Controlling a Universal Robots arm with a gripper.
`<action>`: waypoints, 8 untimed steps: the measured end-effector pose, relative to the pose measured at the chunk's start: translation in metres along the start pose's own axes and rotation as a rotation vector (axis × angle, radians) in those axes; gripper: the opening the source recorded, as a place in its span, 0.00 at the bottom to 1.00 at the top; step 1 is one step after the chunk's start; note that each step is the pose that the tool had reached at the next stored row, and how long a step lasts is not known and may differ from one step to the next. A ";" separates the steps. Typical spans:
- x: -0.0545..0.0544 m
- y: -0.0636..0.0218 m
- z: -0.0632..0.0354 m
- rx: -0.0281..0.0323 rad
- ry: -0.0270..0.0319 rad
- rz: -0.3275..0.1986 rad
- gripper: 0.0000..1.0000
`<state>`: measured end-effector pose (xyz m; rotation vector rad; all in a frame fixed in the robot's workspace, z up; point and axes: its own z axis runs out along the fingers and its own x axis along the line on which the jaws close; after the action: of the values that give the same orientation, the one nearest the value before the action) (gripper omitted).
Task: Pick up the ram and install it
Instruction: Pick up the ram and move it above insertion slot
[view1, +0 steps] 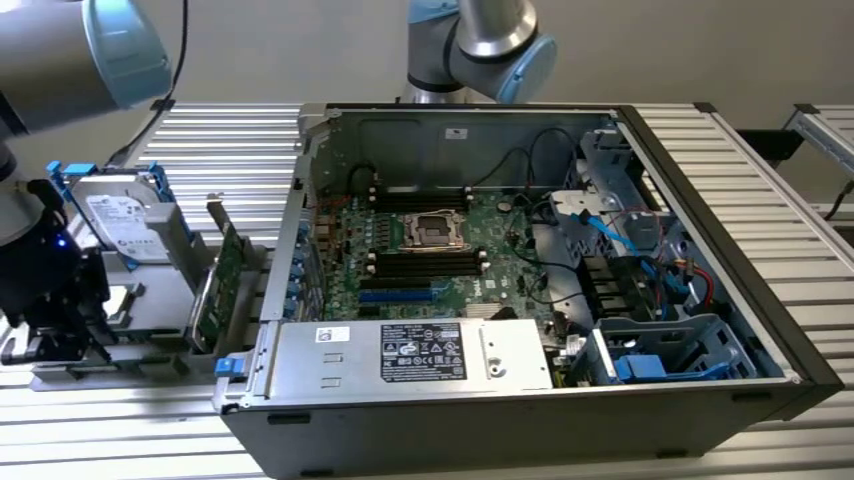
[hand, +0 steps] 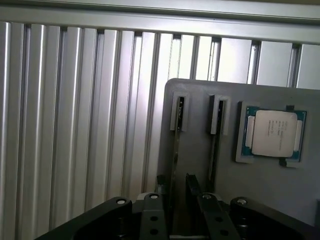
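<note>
Your claw (hand: 177, 184) stands open over the grey tray (hand: 200, 92). Its two fingers (hand: 153, 212) sit one on each side of the ram (hand: 175, 150), and the pads look clear of the board, so it has hold of nothing. In the wrist view you see the ram edge-on: a thin stick standing upright on its long edge in the tray, its far end seated in a small grey bracket (hand: 179, 112). A second stick (hand: 215, 150) stands parallel just beside it in a bracket of its own, outside the claw. On the side of that second stick away from the ram, a CPU (hand: 272, 134) lies flat in a square recess of the same tray. The tray rests on the slatted aluminium surface (hand: 75, 130). In the exterior view your arm reaches down to the tray at the exterior view's left, where a hard drive (view1: 120, 215) and a green card (view1: 218, 290) stand upright near it. The open case (view1: 694, 200) sits to the exterior view's right of the tray, well apart from the claw, with the motherboard (view1: 501, 250) lying flat inside. Black slots (view1: 427, 263) run beside its socket (view1: 430, 228), and a power supply (view1: 414, 352) sits along the near side of the case.
</note>
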<state>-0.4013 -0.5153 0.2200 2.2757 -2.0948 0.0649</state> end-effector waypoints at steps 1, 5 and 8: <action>0.000 0.0007 0.0019 0.0001 0.0000 0.000 0.30; 0.004 0.0039 0.0092 0.0000 0.0002 0.000 0.30; 0.005 0.0055 0.0147 0.0002 -0.0003 0.000 0.30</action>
<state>-0.4065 -0.5218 0.2057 2.2757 -2.0952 0.0647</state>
